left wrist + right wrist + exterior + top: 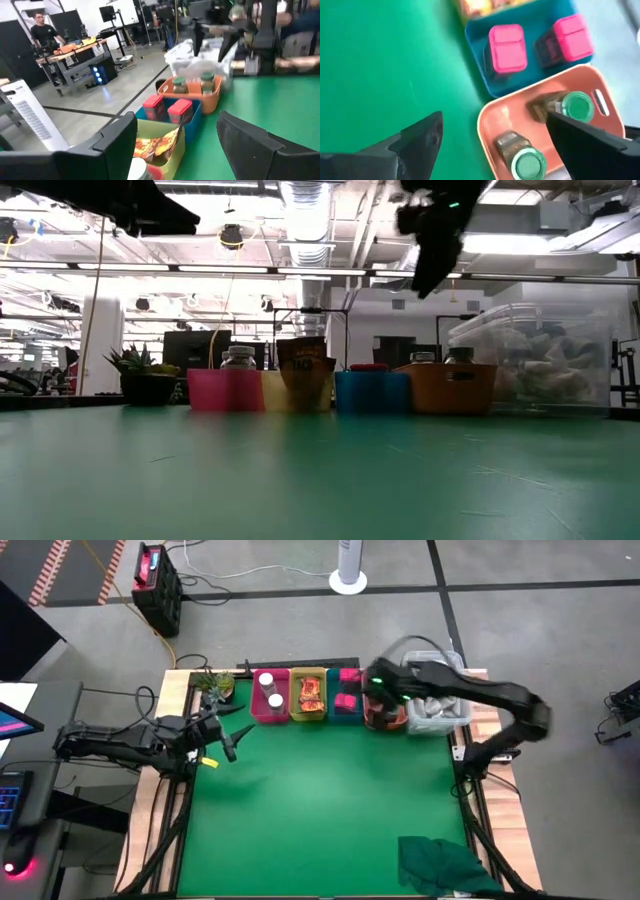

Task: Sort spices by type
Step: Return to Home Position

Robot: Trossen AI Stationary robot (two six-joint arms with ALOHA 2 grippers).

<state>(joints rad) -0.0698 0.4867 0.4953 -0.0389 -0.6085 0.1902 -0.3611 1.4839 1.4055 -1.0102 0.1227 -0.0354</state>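
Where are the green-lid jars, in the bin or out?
In: both green-lid jars sit lids-up inside the orange bin.

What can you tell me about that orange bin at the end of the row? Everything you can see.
The orange rectangular plastic-looking bin has rounded corners and a slot handle in one end wall. It stands upright on the green table, last in the row of bins, beside the blue bin, with a clear plastic container on its other side. Inside stand a green-lidded round jar and a second green-lidded jar, both upright. The right gripper hovers open above it, touching nothing.
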